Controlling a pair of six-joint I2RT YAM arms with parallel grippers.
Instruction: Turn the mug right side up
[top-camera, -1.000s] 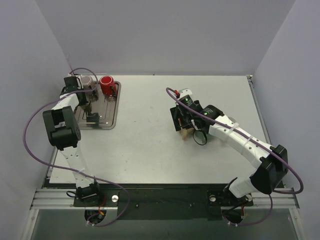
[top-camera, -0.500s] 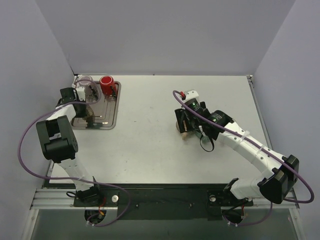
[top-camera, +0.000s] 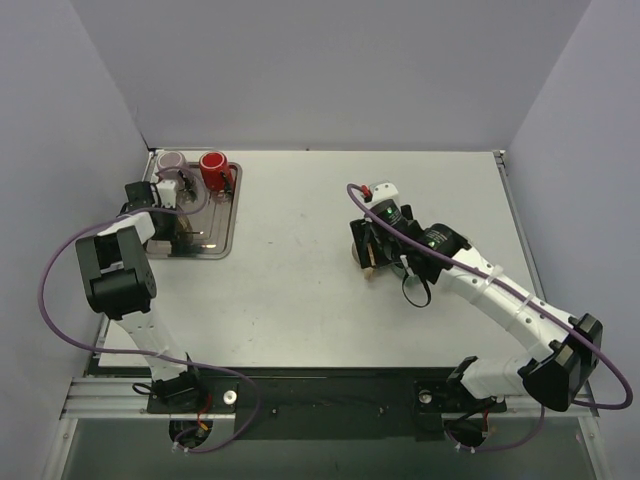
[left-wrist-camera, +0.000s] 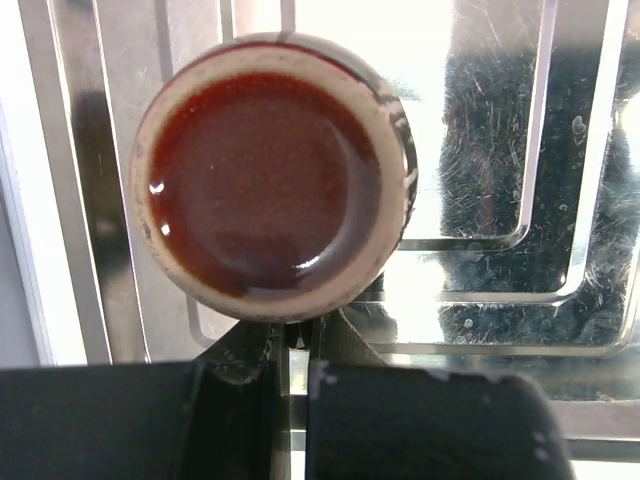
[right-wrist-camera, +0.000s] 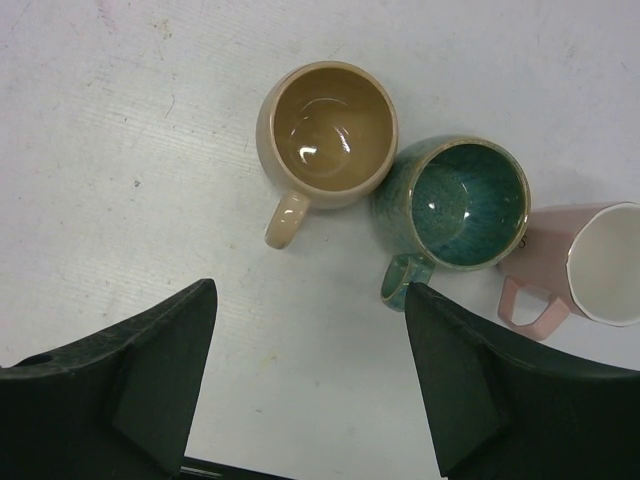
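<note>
Mug (left-wrist-camera: 268, 190), round with glossy brown glaze on its base, stands mouth-down just ahead of my left gripper (left-wrist-camera: 297, 348), which clamps it; my right gripper (right-wrist-camera: 310, 300) hangs wide open.

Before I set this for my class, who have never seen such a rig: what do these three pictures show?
Two robot arms are bolted to a table, each ending in a two-finger gripper. One picture looks down from overhead; the other two come from wrist cameras. The left gripper has its fingers nearly together at the edge of a brown mug, apparently pinching it, over a metal tray; a red mug stands there too. The right gripper hangs open above a tan mug, a teal mug and a pink mug, holding nothing.
</note>
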